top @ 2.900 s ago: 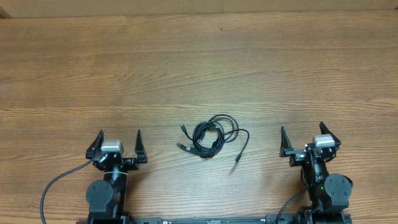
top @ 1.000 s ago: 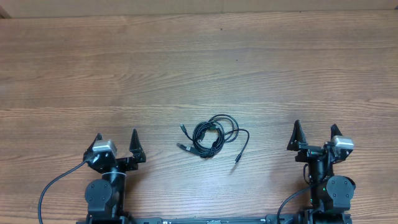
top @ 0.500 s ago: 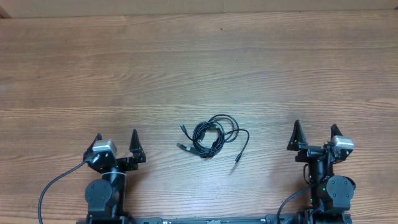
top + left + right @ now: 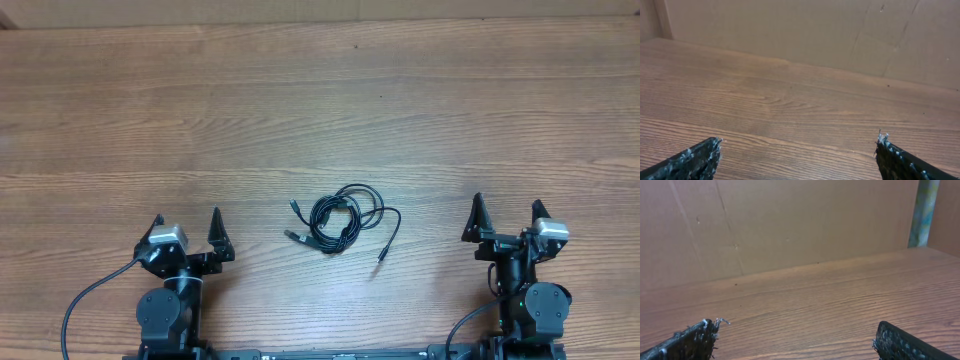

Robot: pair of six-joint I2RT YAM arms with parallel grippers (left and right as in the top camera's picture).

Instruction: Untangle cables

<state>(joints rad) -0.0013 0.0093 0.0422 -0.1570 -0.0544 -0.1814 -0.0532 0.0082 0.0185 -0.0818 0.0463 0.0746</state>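
Cables knotted, untouched; left hand, right hand both spread wide, holding nothing.

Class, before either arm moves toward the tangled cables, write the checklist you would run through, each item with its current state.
1. Left gripper open and empty: ok.
2. Right gripper open and empty: ok.
3. Cables on the table between the grippers, touching neither: ok.
4. Plug ends sticking out of the bundle: ok, at its left and lower right.
5. Cables in either wrist view: not ok, only bare wood and wall.
6. Which cord crosses over which: cannot tell.
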